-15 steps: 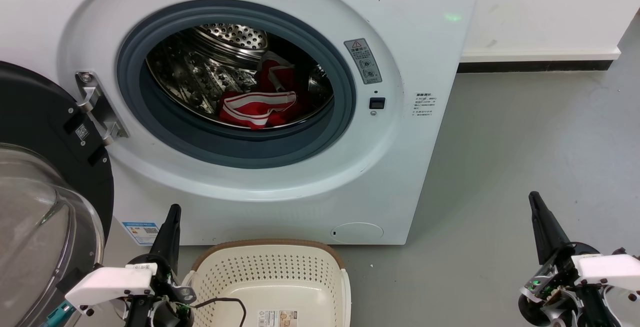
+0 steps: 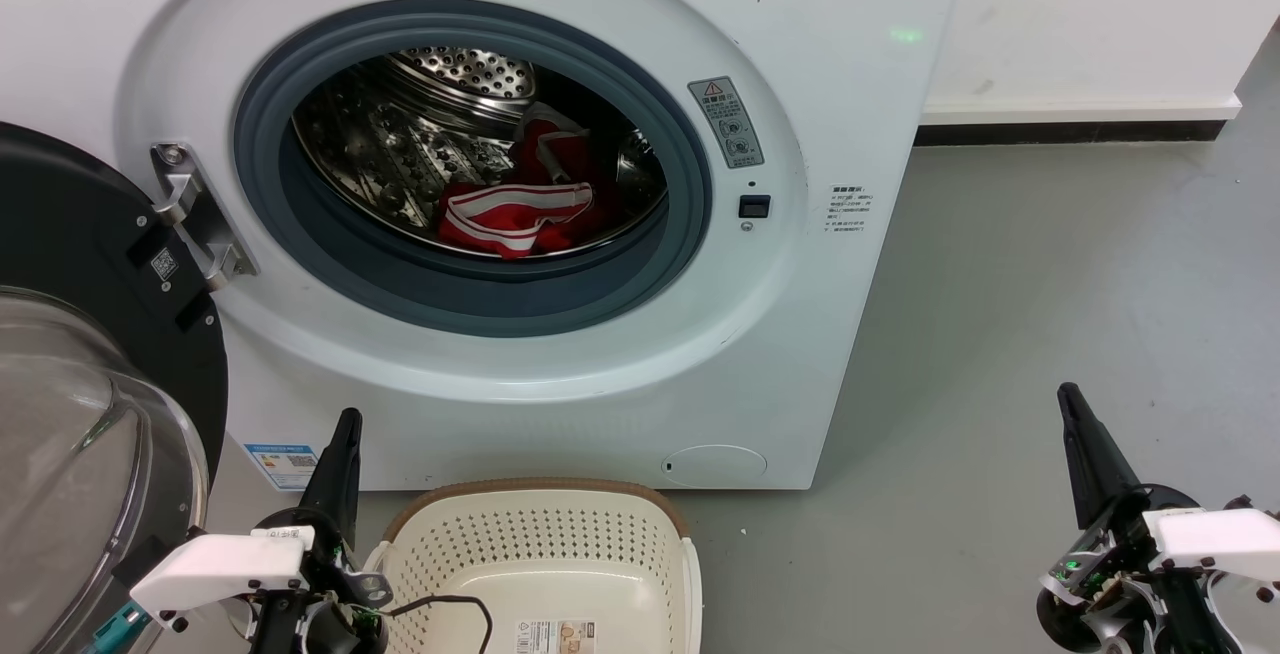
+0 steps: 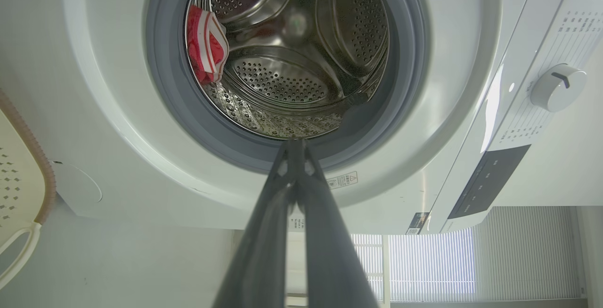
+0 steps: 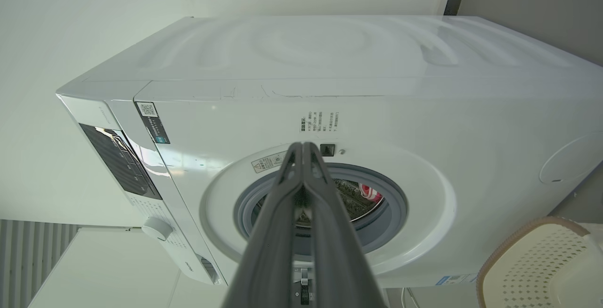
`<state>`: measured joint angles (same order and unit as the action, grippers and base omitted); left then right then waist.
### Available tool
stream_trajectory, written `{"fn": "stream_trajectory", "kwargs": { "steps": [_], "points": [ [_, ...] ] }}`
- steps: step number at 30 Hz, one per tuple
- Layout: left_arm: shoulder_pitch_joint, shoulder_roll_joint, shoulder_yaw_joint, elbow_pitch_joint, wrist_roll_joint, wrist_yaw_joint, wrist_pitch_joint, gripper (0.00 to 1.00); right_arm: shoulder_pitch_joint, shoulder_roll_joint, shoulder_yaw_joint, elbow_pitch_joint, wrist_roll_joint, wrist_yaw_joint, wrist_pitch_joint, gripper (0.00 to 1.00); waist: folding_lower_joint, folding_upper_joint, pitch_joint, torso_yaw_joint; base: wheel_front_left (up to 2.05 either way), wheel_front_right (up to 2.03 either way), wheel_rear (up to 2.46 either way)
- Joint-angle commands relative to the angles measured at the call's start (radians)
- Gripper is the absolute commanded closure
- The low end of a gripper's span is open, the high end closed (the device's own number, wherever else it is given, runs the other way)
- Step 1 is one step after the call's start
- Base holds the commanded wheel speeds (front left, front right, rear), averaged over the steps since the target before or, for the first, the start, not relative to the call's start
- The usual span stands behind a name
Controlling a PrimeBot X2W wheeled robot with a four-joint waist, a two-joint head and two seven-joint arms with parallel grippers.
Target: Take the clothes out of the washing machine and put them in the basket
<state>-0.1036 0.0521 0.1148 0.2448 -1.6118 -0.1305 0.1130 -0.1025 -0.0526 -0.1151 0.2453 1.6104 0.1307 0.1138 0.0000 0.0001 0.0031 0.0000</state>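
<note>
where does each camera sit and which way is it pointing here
Head view: high on the robot, looking forward and down at the washing machine, the clothes in its drum and the basket; shut left jaws lower left, shut right jaws lower right.
Left wrist view: on the left wrist, rolled sideways, looking along the shut left jaws into the drum.
Right wrist view: on the right wrist, rolled the other way, looking along the shut right jaws at the machine's front.
Shared: all three show the clothes and basket.
</note>
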Motion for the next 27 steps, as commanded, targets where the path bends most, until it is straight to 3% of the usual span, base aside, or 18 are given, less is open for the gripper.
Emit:
{"fn": "stream_trajectory", "kwargs": {
  "steps": [1,18,19,27],
  "points": [
    [-0.009,-0.002,0.003,0.001,0.004,0.0,0.004,1.0,-0.013,0.003,-0.002,0.001,-0.002,0.0,0.003,1.0,0.0,-0.0001,0.0,0.0,0.0,0.0,0.0],
    [-0.009,-0.002,0.003,0.001,0.004,0.0,0.005,1.0,-0.013,0.003,-0.001,0.001,-0.002,0.0,0.003,1.0,0.0,-0.0001,0.0,0.0,0.0,0.0,0.0],
    [-0.009,-0.002,0.003,0.001,0.004,0.0,0.005,0.0,-0.013,0.003,-0.001,0.001,-0.002,0.0,0.003,0.0,0.0,-0.0001,0.0,0.0,0.0,0.0,0.0],
    [0.001,-0.001,-0.031,0.005,0.007,0.0,-0.03,0.0,0.011,0.001,0.025,-0.006,-0.009,0.0,-0.031,0.0,0.0,-0.0001,0.001,-0.001,0.0,0.0,0.0]
  ]
}}
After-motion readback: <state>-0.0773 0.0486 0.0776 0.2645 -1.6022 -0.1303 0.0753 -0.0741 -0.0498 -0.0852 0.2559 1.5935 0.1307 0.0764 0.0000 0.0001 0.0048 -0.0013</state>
